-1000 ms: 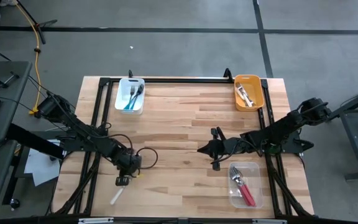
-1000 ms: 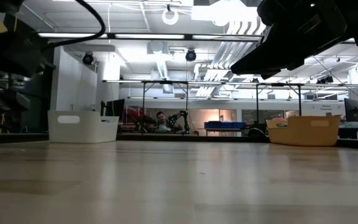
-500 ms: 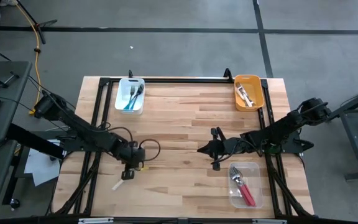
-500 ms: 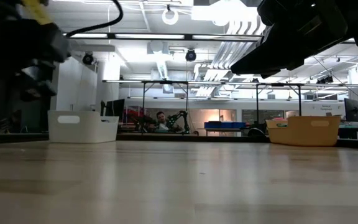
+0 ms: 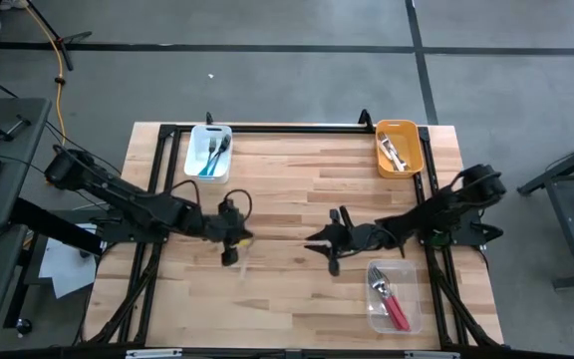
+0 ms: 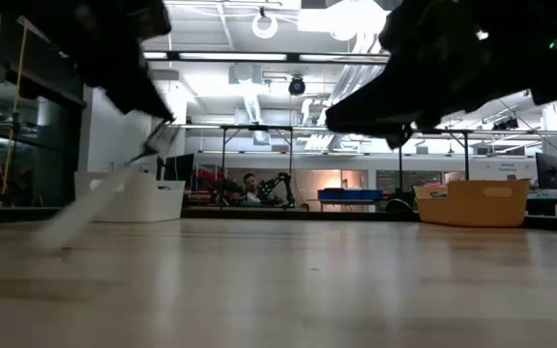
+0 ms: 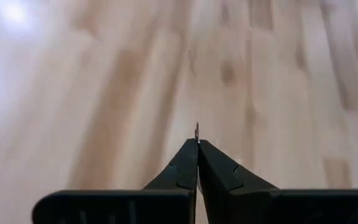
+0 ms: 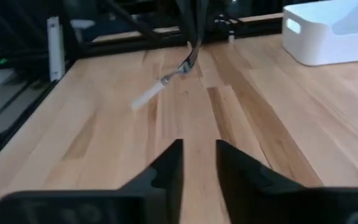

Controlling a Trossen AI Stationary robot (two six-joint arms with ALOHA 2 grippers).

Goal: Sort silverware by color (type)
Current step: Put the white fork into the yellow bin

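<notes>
One white-handled fork (image 5: 244, 257) hangs left of centre in the overhead frame, pinched by its tines in the closed left gripper (image 5: 231, 236) above the bare wooden table (image 5: 297, 179). Right of centre, the right gripper (image 5: 319, 242) waits, fingers slightly apart. Farther up sit a white bin (image 5: 209, 153) of teal forks and an orange bin (image 5: 399, 147). Likely next: carrying the fork to its matching bin.

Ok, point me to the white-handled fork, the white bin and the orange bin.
white-handled fork (image 8: 148, 96): right wrist view, on its white handle.
white bin (image 5: 195, 166): high view, on its near-left rim.
orange bin (image 5: 382, 160): high view, on its left wall.
</notes>
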